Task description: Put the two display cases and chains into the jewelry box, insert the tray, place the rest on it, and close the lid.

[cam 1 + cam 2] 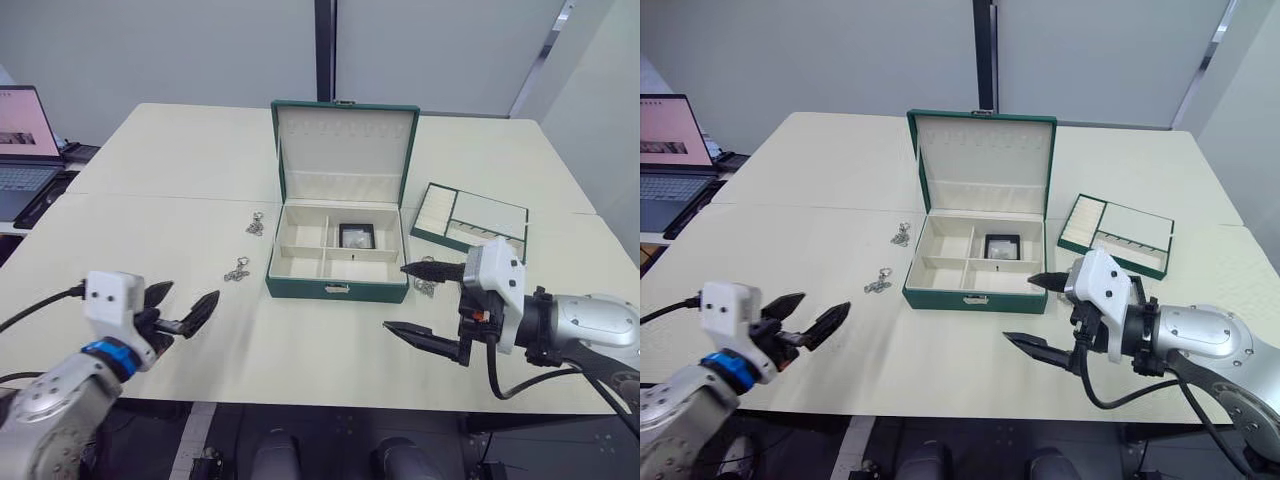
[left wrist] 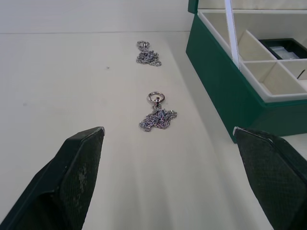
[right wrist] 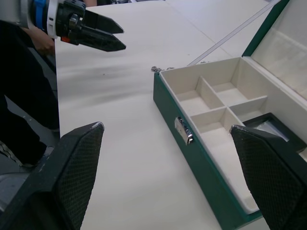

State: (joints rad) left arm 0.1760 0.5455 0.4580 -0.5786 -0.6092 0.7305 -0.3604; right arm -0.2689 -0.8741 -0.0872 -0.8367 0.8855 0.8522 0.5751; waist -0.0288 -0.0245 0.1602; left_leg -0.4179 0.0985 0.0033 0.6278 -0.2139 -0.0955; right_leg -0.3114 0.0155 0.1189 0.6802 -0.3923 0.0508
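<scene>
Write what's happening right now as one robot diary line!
left end effector: open, empty | right end effector: open, empty | dark green jewelry box: lid open, one black-framed display case inside | three silver chains: on table

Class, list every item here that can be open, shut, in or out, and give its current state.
lid: open, standing upright.
jewelry box: open, one display case inside.
tray: out on the table, right of the box.
chains: two bunches on the table left of the box, one right of it.
left claw: open, empty.
right claw: open, empty.
laptop: open.
</scene>
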